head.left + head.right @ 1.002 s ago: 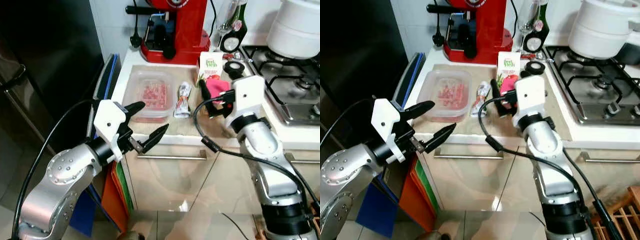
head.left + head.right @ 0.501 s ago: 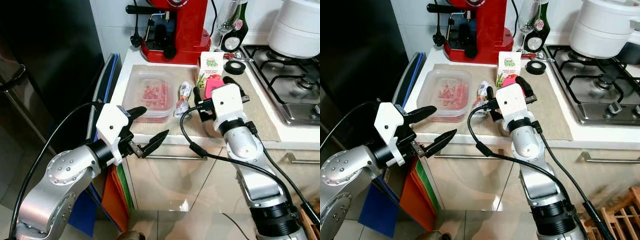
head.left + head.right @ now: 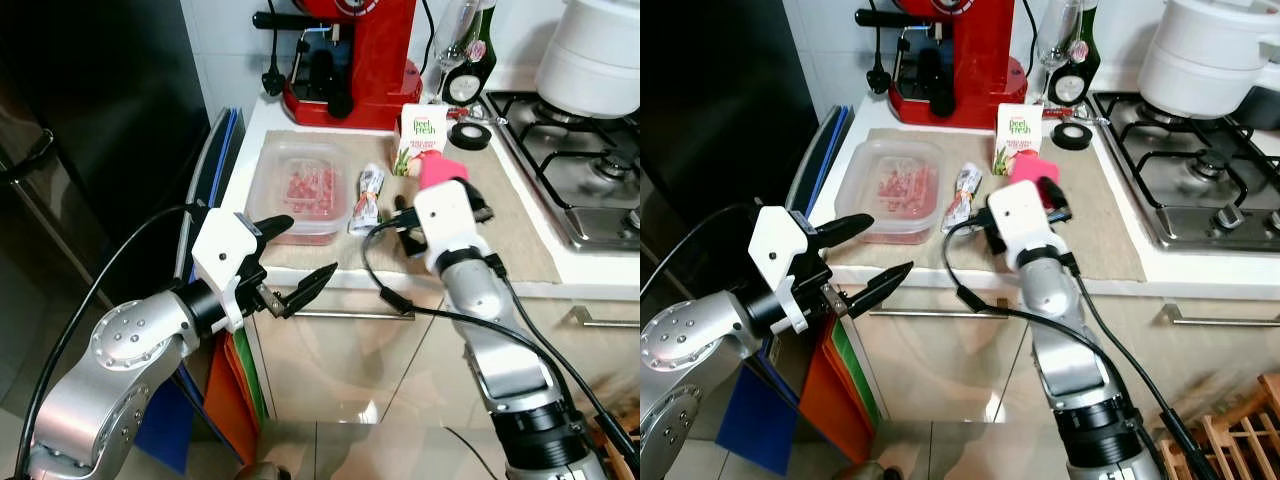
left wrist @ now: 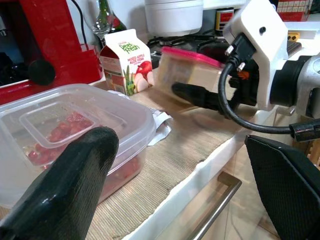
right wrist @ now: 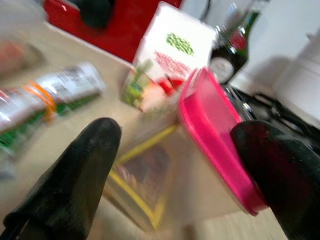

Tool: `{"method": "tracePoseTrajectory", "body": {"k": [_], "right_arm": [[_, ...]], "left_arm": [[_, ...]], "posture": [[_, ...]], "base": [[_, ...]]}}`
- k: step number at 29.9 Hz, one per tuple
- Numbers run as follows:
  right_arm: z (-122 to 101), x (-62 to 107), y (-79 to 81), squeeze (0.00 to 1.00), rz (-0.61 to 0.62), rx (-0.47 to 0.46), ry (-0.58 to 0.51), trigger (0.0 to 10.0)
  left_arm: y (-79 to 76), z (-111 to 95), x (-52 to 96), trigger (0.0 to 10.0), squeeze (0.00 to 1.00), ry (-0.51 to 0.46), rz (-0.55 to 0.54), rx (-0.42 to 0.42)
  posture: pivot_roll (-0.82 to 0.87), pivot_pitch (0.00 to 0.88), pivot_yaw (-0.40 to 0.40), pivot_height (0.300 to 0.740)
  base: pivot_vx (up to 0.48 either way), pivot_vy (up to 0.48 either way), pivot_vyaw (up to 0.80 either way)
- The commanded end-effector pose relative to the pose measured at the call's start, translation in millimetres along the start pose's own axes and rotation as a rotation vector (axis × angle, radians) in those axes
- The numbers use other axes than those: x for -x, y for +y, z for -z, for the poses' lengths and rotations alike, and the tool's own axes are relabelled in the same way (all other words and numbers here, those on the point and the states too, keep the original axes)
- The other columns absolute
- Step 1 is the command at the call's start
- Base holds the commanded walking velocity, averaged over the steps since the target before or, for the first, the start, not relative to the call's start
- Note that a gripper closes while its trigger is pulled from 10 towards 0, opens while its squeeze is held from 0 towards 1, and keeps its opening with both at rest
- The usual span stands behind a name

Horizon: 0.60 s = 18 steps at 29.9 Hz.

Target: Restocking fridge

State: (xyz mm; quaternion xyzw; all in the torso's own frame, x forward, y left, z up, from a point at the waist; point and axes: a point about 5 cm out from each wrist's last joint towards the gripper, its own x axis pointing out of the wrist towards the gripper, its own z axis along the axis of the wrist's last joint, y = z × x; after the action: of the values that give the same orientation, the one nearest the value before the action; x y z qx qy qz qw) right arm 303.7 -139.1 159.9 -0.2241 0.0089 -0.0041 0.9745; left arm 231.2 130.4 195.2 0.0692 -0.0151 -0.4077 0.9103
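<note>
My right gripper [image 5: 175,135] is shut on a clear container with a pink lid [image 3: 443,166], held tilted just above the beige mat [image 3: 510,215] on the counter. Behind it stands a small juice carton [image 3: 422,133]. A rolled-up packet [image 3: 367,195] lies to its left, beside a clear plastic tub of red pieces [image 3: 300,185]. My left gripper [image 3: 312,243] stands open with nothing in it at the counter's front edge, in front of that tub [image 4: 65,130]. The dark fridge [image 3: 90,130] stands at the far left.
A red coffee machine [image 3: 350,50] stands at the back of the counter, with a wine glass and a bottle [image 3: 470,60] beside it. A black tape roll [image 3: 470,135] lies near the gas hob [image 3: 585,170], which carries a white pot [image 3: 600,50]. Drawer handles [image 3: 345,314] run below the counter.
My right arm has lowered the pink-lidded container towards the counter, turning its wrist. The left gripper has hardly moved.
</note>
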Motion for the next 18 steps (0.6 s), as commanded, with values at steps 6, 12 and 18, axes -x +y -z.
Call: {"method": "tracePoseTrajectory", "body": {"k": [6, 12, 18], "right_arm": [[-1, 2.6, -29.0, 0.00, 0.073, -0.043, 0.000, 10.0], [-11, 8.6, -31.4, 0.00, 0.056, -0.065, -0.070, 10.0], [-17, 11.1, -21.5, 0.00, -0.008, -0.068, -0.125, 10.0]], "left_arm": [[-0.7, 0, 1.8, 10.0, 0.00, 0.013, 0.014, -0.003], [-2.3, 2, 0.5, 10.0, 0.00, 0.014, 0.017, 0.004], [-1.2, 2, -0.7, 10.0, 0.00, 0.012, 0.016, 0.001]], "posture": [[0.11, 0.014, 0.050, 0.740], [0.10, 0.018, 0.053, 0.740], [0.10, 0.021, 0.052, 0.740]], "base": [[0.000, 0.000, 0.00], [0.000, 0.000, 0.00], [0.000, 0.000, 0.00]]}}
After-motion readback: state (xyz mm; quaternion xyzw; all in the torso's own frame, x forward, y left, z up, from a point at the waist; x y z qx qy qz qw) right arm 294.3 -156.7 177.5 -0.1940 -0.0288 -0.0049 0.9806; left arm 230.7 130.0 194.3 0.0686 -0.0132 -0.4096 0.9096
